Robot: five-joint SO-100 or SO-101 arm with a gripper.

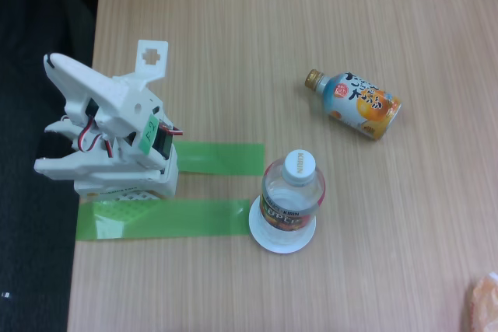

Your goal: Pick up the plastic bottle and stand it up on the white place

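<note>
Pale wood-grain tabletop (257, 44) takes up most of the fixed view, with a dark floor strip along its left edge. At that left edge sits the white arm (109, 134), folded back on its base; its gripper (152, 56) points up and to the right, away from everything, and only one flat white finger with a cross-shaped cutout is clear, so I cannot tell how far the jaws stand apart. It holds nothing. Two green tape strips (163, 218) lie just right of the arm's base, one above the other. At the right end of the lower strip rests the white place (268, 240), and the plastic bottle (292, 192) stands upright on it, white cap toward the camera, label band visible through the clear body. Well apart, up and to the right, a shorter blue-and-orange bottle (358, 103) lies on its side, gold cap pointing left.
</note>
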